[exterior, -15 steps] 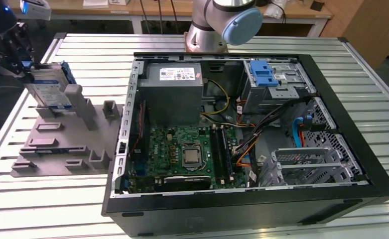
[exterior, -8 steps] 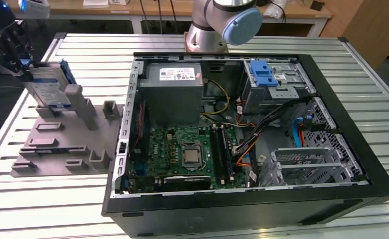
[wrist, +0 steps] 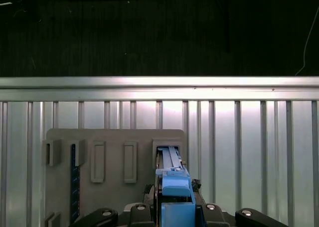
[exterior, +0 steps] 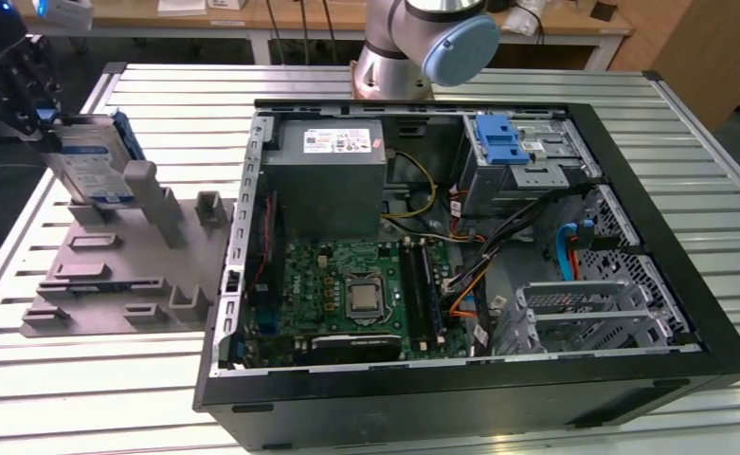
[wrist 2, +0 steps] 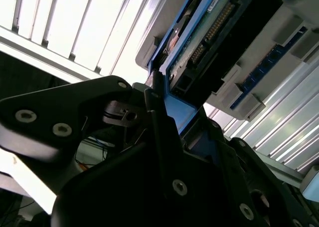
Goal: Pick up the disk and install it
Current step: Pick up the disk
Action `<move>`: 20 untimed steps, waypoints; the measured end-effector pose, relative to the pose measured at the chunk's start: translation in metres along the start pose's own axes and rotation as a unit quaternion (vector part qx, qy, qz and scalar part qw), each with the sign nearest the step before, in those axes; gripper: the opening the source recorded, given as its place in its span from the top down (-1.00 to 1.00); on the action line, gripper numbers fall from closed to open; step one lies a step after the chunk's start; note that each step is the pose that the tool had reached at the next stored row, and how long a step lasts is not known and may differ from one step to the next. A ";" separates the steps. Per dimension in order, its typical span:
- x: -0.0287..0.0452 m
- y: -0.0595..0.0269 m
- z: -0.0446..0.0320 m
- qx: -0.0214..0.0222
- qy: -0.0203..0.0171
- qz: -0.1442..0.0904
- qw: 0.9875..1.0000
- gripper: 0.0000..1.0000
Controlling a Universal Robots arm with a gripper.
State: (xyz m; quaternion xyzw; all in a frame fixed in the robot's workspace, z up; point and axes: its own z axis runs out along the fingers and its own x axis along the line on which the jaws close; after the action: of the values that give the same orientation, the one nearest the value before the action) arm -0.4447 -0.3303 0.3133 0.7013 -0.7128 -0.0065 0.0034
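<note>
Obs.: The gripper [exterior: 31, 100] is seen at the exterior view's left, over the grey slotted holder [exterior: 117, 275] that lies on the ribbed metal table [exterior: 92, 398] beside the open computer case [exterior: 673, 237]. The disk [exterior: 89, 159] is held upright, label side facing the exterior camera, with its lower edge at 1 of the holder's slots. Whether it rests on the slot floor cannot be told.

Grip: in the first wrist view the blue carrier edge of the disk [wrist: 172, 179] is sandwiched between the 2 fingers of the gripper [wrist: 174, 207]. The jaws are judged to be clamped on that plastic edge, not on the metal body. In the second wrist view the connector end of the disk [wrist 2: 214, 23] is seen projecting well beyond the gripper [wrist 2: 164, 117].

Risks (judgement):
1. The hold is on a narrow plastic rim at 1 end, so the disk could pivot or slip under its own weight.
2. If the disk is drawn out off-axis, it could bind in the slot and the holder [wrist: 114, 142] could be dragged.
3. Loose cables [exterior: 496, 237] are seen just beside the drive bay with the blue latch [exterior: 502, 142]. A tilted disk could snag on them or jam against the cage.
</note>
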 end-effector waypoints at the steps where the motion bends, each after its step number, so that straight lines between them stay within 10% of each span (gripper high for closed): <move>1: 0.0000 0.0000 -0.0006 0.000 0.000 0.000 1.000 0.27; 20: -0.0001 0.0001 -0.0108 0.000 0.000 0.000 1.000 0.27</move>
State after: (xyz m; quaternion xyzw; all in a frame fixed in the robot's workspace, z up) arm -0.4447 -0.3303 0.3241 0.7013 -0.7128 -0.0065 0.0034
